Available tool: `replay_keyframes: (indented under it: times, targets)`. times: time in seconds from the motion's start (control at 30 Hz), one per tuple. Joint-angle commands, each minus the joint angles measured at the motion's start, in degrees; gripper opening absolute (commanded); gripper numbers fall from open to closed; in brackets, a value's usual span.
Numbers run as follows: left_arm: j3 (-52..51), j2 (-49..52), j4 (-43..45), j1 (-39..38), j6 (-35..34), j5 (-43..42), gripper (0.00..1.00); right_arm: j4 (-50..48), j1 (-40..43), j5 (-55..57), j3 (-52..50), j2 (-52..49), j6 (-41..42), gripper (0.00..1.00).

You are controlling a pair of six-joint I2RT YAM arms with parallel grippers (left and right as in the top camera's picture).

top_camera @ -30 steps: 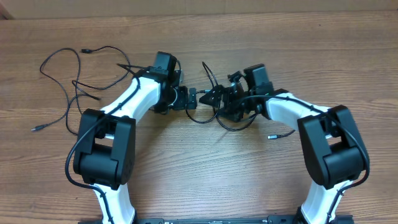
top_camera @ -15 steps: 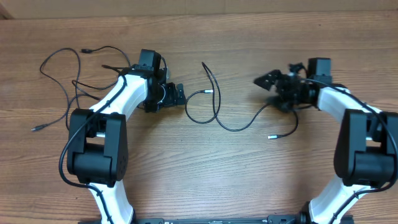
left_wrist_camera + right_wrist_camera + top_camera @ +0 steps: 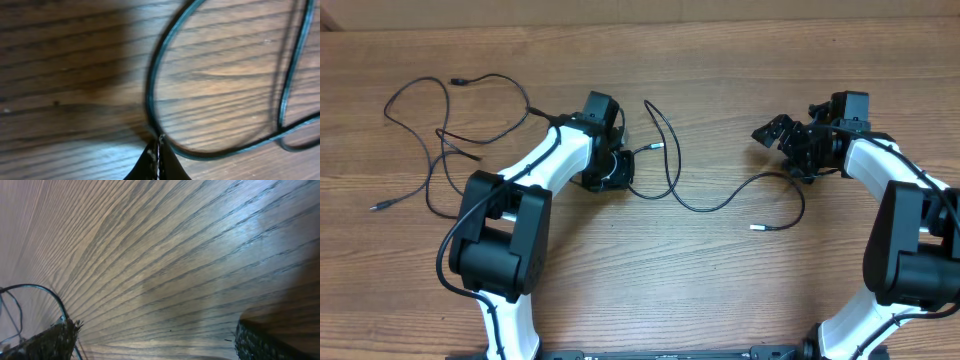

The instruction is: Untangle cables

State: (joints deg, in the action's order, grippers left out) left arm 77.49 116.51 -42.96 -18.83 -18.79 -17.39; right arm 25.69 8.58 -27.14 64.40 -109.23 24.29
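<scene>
One black cable (image 3: 672, 172) lies loose at the table's middle, looping from a silver-tipped end (image 3: 656, 147) round to a plug end (image 3: 753, 227). My left gripper (image 3: 623, 168) sits at the loop's left side. In the left wrist view it (image 3: 159, 145) is shut, with the cable's curve (image 3: 150, 95) running right into the pinched tips. More cables (image 3: 438, 135) sprawl in a loose tangle at the far left. My right gripper (image 3: 777, 130) hovers at the right, open; in its wrist view (image 3: 155, 340) only bare wood lies between the fingers, and a cable strand (image 3: 59, 305) passes by the left finger.
The wooden table (image 3: 640, 290) fills the view. Both arms' white and black links reach in from the near edge, the left arm (image 3: 510, 220) between the two groups of cables, the right arm (image 3: 905, 230) at the far right.
My left gripper has gone from open to shut and shifted right onto the middle cable's loop. The right arm pulled away from the centre to the right, staying open.
</scene>
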Motion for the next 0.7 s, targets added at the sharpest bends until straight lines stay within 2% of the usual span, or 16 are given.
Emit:
replay_keyframes:
  times: [0.0, 0.23, 0.37, 0.47, 0.5, 0.67]
  targets:
    - [3.3, 0.7, -0.3, -0.9, -2.4, -0.2, 0.05, 0.4, 0.5, 5.0, -0.3, -0.3, -0.7, 1.00]
    - [6.3, 0.7, -1.5, -2.6, -3.1, -0.2, 0.20, 0.3, 0.5, 5.1, -0.3, -0.3, -0.7, 1.00]
    - [9.6, 0.7, -3.9, -3.9, -3.1, -0.2, 0.40, 0.1, 0.5, 5.0, -0.3, -0.3, -0.7, 1.00]
    - [10.0, 0.7, -3.6, -5.8, -3.1, 0.0, 0.61, 0.2, 0.4, 5.0, -0.3, -0.3, -0.5, 1.00]
    - [10.0, 0.7, -3.5, -6.4, -3.1, 0.3, 0.65, 0.2, 0.4, 5.0, -0.3, -0.3, -0.5, 1.00]
    - [10.0, 0.7, -3.4, -10.5, -6.4, 5.6, 0.68, 0.2, 0.4, 5.0, -0.3, -0.3, -0.5, 1.00]
